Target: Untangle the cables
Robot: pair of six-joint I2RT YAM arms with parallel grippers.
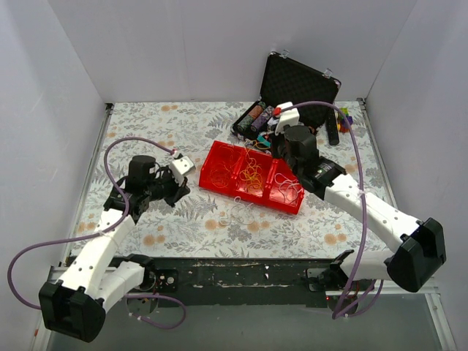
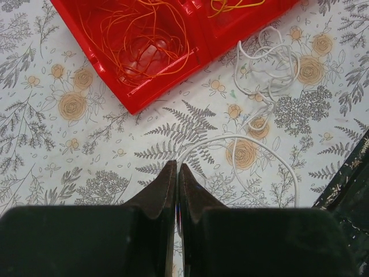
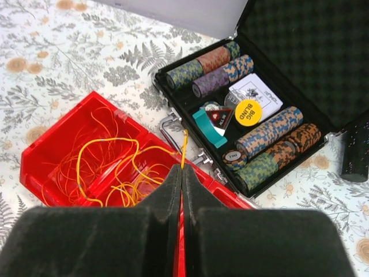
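Pincers first: my left pincer (image 2: 177, 167) has its fingers pressed together, and a white cable (image 2: 268, 69) runs right into the tips, so I judge it clamped on that strand's end, well above the floral counter (image 2: 57, 161). From there the cable curves away in a wide arc and gathers into a knot of small loops lying on the counter just beside the red tray (image 2: 132, 104), outside it. I take it I hold the end so that the loops can be drawn out flat, away from the other colours

My right pincer (image 3: 182, 168) is likewise closed, nipping a yellow cable (image 3: 185, 144) that stands up from the tips and bends back down into the tangle of yellow loops in the tray. Held above the tray like this, the strand can be lifted clear of its neighbours. Orange strands (image 2: 144, 40) sit curled in the neighbouring compartment, apart from the yellow

An open poker chip case (image 3: 323, 69) stands just behind the tray; a rising strand could snag on its latches, so I would pull away from it
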